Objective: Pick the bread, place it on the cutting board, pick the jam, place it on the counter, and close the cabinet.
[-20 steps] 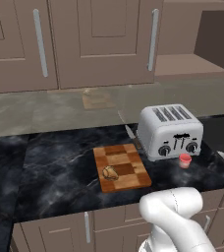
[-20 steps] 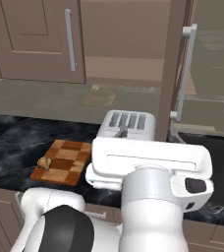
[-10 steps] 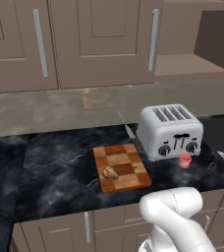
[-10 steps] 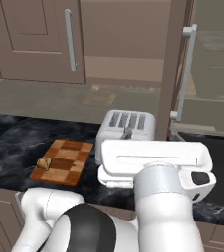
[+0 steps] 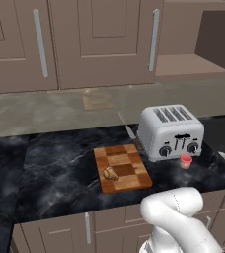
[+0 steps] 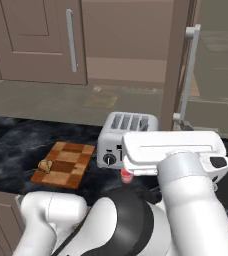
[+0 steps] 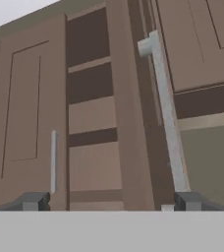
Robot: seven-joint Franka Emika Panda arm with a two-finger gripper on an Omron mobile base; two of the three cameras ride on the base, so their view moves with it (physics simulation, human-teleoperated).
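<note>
Cabinet door closing is the step in hand: the pincer (image 7: 109,201), spread wide and empty, faces the open cabinet (image 7: 133,123) door edge-on beside its handle (image 7: 165,113). Best push flat against the panel, not the bar.

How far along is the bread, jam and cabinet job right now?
Done: the round golden-brown bun lies on the checkered wooden cutting board; the small pinkish-red jam jar stands on the black marble counter. In hand: the open gripper faces the taupe cabinet door. Left: closing it.
</note>
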